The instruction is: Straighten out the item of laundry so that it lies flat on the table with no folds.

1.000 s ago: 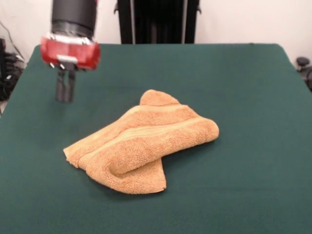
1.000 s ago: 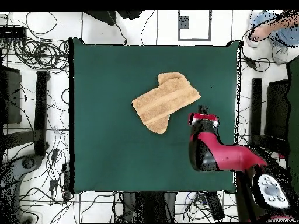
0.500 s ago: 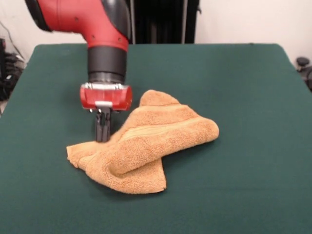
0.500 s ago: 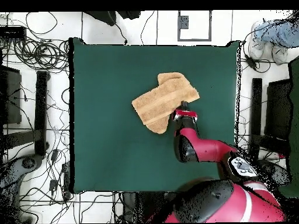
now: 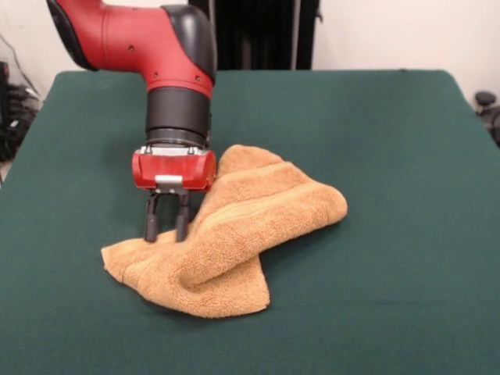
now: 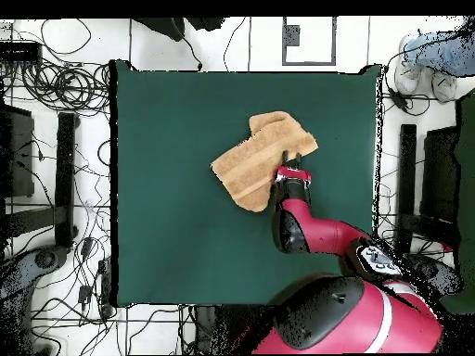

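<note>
Dark green felt covers the table (image 5: 406,234), which fills nearly the whole front view and shows bare cloth along the left edge of the frame. Moving right, the red and black arm (image 5: 133,39) enters from the upper left and bends straight down, ending in a red wrist block. Below it the gripper (image 5: 166,234) points at the table with its two dark fingers (image 5: 151,219) spread a little apart, a gap of green showing between them. Their tips sit at the back edge of the towel's left corner; whether they touch the cloth or pinch any of it cannot be told.

At the centre of the frame lies the tan-orange terry towel (image 5: 250,226), folded over on itself in a loose diagonal heap, with a smooth woven stripe running along its upper layer. A rounded fold bulges at lower centre, and another flap pokes out behind the wrist. Right of the towel the felt is bare.

From overhead, the towel (image 6: 260,159) lies slightly above and right of the table's (image 6: 167,232) centre, the arm (image 6: 306,227) reaching up to its lower right edge.
</note>
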`<action>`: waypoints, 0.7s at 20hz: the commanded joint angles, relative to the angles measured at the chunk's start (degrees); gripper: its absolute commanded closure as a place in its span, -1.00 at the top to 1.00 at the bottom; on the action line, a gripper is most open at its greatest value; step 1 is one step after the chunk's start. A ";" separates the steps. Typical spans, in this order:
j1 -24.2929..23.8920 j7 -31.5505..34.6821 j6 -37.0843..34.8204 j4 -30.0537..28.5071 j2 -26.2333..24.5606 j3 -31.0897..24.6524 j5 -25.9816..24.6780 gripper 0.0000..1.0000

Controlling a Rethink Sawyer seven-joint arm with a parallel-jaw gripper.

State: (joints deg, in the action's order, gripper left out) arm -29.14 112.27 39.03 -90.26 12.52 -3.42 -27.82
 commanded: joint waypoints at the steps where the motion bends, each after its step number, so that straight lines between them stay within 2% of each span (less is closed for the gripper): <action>1: 1.12 9.31 -5.72 4.47 -4.66 -5.17 1.85 1.00; 14: 0.91 9.78 -5.50 4.16 -4.67 -5.36 1.65 1.00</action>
State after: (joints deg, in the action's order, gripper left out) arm -29.17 112.27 39.20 -89.19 12.07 -3.69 -27.83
